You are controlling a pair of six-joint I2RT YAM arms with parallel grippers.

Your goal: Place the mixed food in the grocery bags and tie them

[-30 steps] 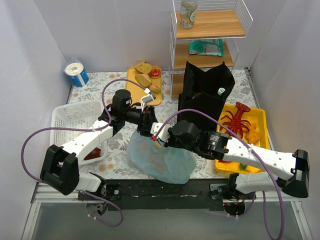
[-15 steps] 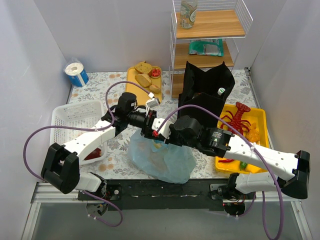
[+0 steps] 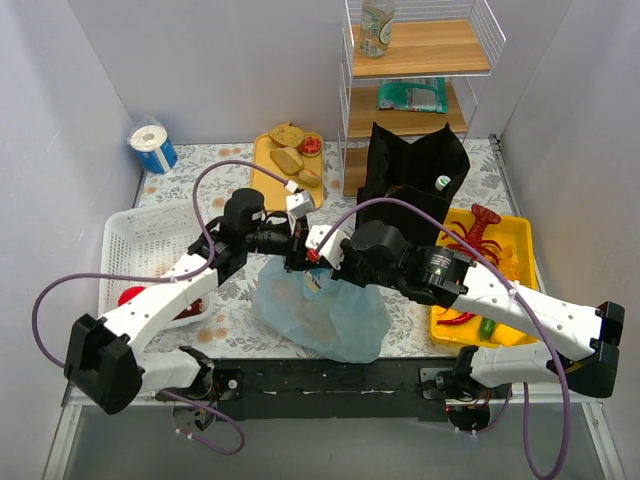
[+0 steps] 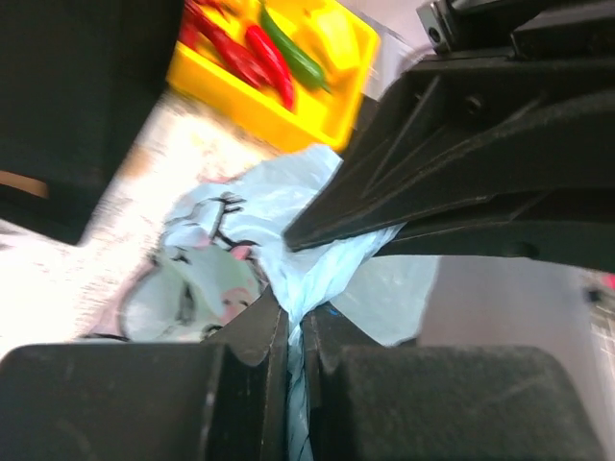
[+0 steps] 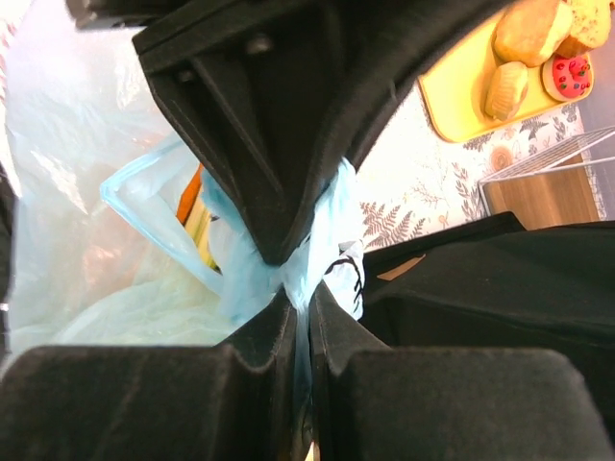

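**Light-blue bag (image 3: 320,320) clamped by both grippers at mid-table**

The left gripper (image 4: 295,331) had its jaws pressed together on a thin, twisted strip of the light-blue bag's plastic. The right gripper (image 5: 300,317) was likewise clamped on a bunched fold of the same plastic. The two grippers met tip to tip above the bag's far edge, the left arm reaching in from the left and the right arm from the right. Below them the bag lay slumped on the flowered table (image 3: 225,160), near the front edge and between the two arms. Cartoon prints showed on its side. Through its mouth something orange and yellow (image 5: 197,216) could be seen, too hidden to name.

Just beyond the grippers, to the right, stood the black bag (image 3: 410,195), upright, with a green-capped bottle (image 3: 442,182) at its top. Right of that sat a yellow tray (image 3: 527,228) holding a red lobster (image 3: 478,235), red chillies (image 4: 255,48) and a green one (image 4: 296,56). A second yellow tray (image 3: 262,172) of bread rolls lay at the far side. A white lattice basket (image 3: 150,225) sat at the left, and a wire shelf rack (image 3: 420,60) stood at the back, behind the black bag.
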